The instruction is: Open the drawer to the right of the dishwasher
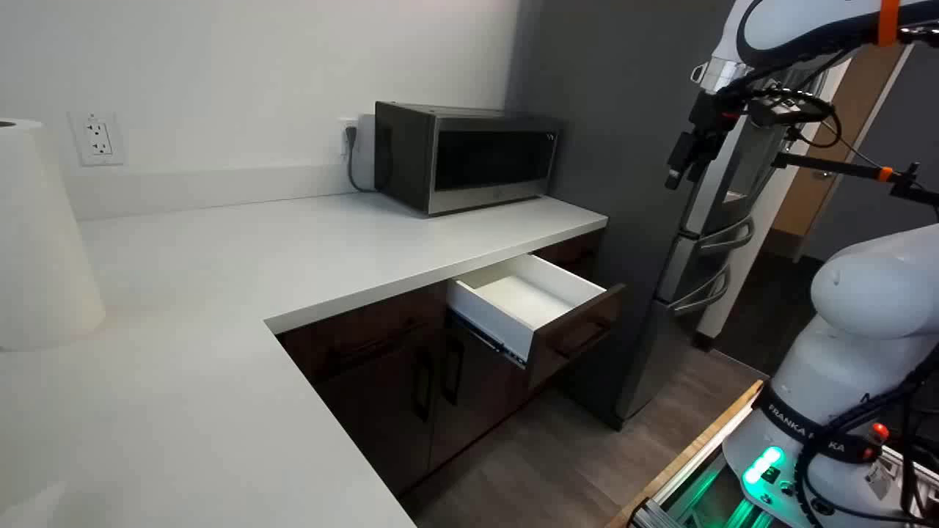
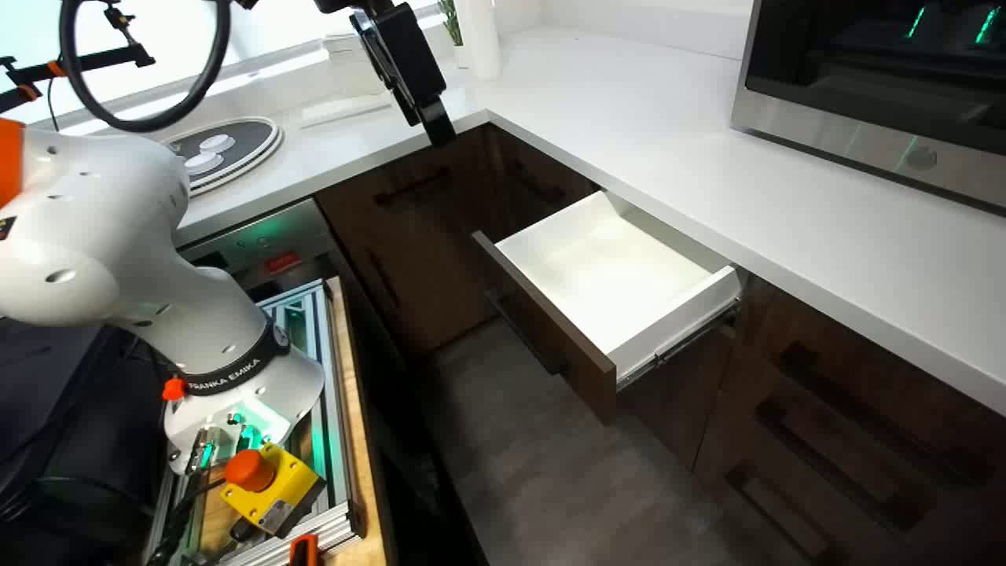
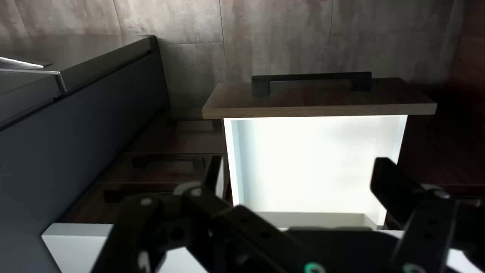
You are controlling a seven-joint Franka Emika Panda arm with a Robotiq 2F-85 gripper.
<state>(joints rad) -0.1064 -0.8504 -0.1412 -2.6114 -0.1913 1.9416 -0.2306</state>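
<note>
In an exterior view, the drawer (image 2: 413, 189) to the right of the dishwasher (image 2: 263, 242) has a dark brown front with a dark bar handle. It looks shut, so its inside is hidden. A different drawer, with a bright white inside, is pulled out and empty; this open drawer (image 1: 539, 301) shows in both exterior views (image 2: 613, 267) and in the wrist view (image 3: 314, 163). My gripper (image 3: 299, 172) is open and empty above the open drawer in the wrist view. It is raised in both exterior views (image 1: 684, 174) (image 2: 438, 130), touching no drawer.
A white countertop (image 1: 220, 279) makes a corner above the cabinets. A microwave (image 1: 477, 158) stands on it beside the grey fridge side (image 1: 609, 125). The open drawer's front juts into the floor space facing my base. A paper towel roll (image 1: 44, 242) stands on the counter.
</note>
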